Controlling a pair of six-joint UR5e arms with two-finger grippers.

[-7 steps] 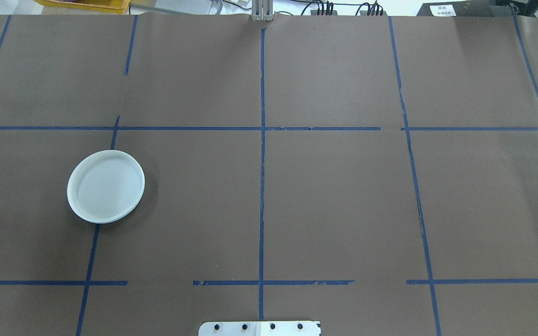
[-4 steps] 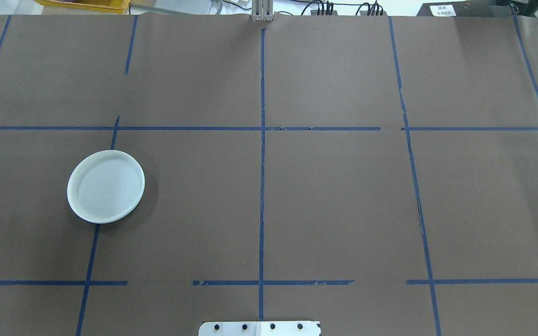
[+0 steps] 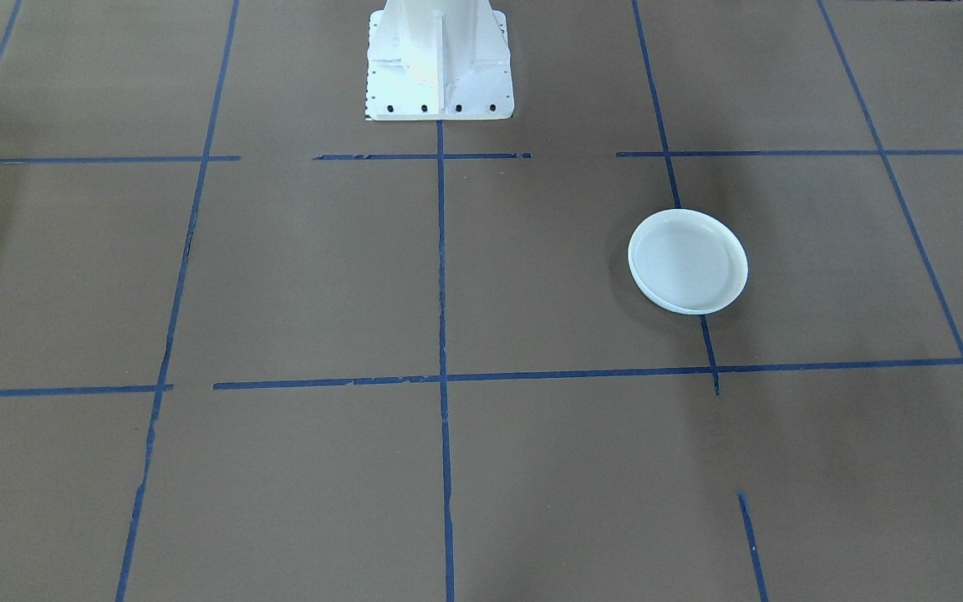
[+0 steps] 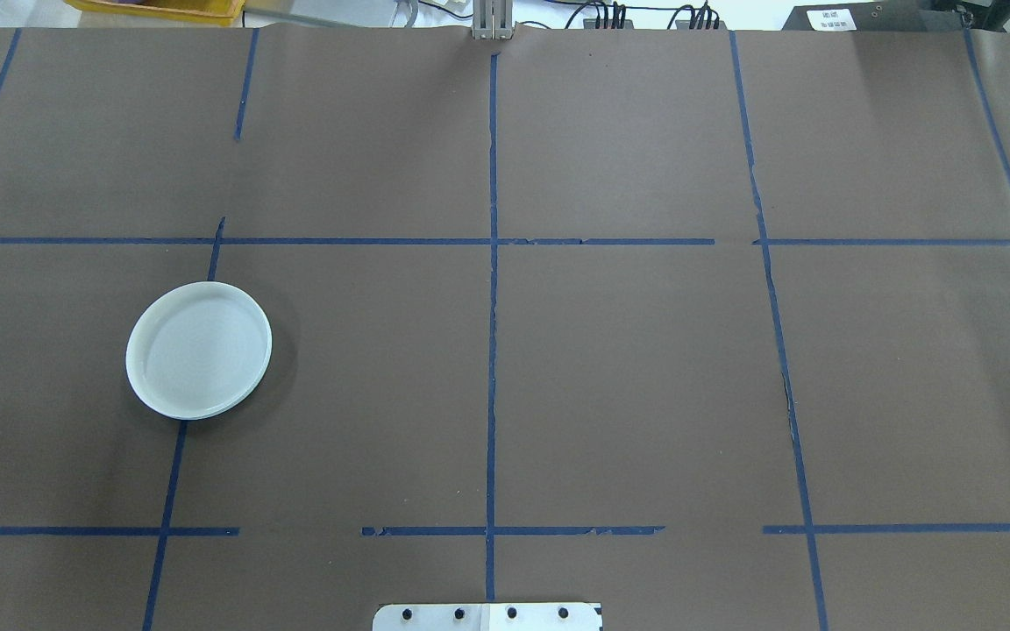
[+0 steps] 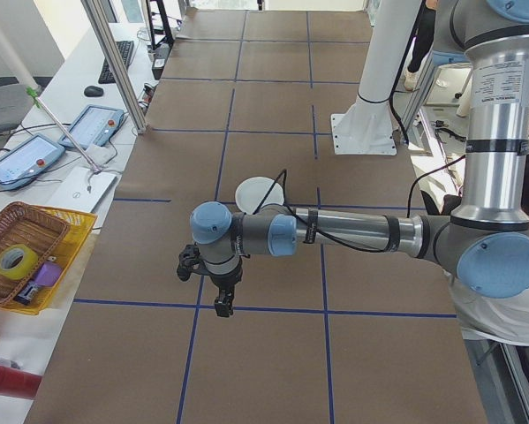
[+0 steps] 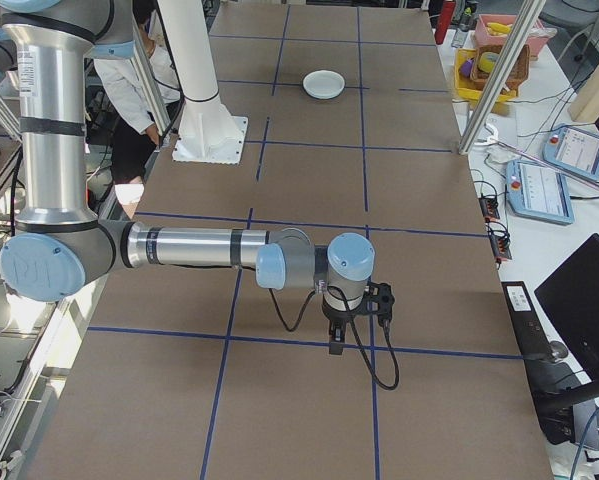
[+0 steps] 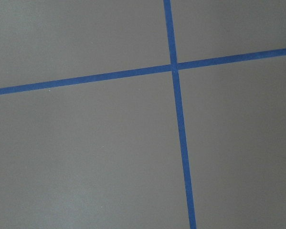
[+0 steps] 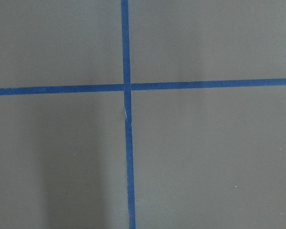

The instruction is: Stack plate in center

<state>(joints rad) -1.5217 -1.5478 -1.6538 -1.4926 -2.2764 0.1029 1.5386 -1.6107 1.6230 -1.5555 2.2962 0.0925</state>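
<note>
on the robot's left half of the surface (image 4: 558,368) sits the plate (image 4: 198,350), round, no long axis. left end effector (image 5: 222,305) is nearer; right end effector (image 6: 336,343) well apart. can't tell either one's opening.

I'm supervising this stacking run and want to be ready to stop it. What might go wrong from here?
The plate is shallow and lies flat on the paper-covered table, so a tool reaching for its low rim may scrape or snag the paper. It also seems to sit on another plate; only one may lift. The right arm hangs far from it, so its approach is long.
</note>
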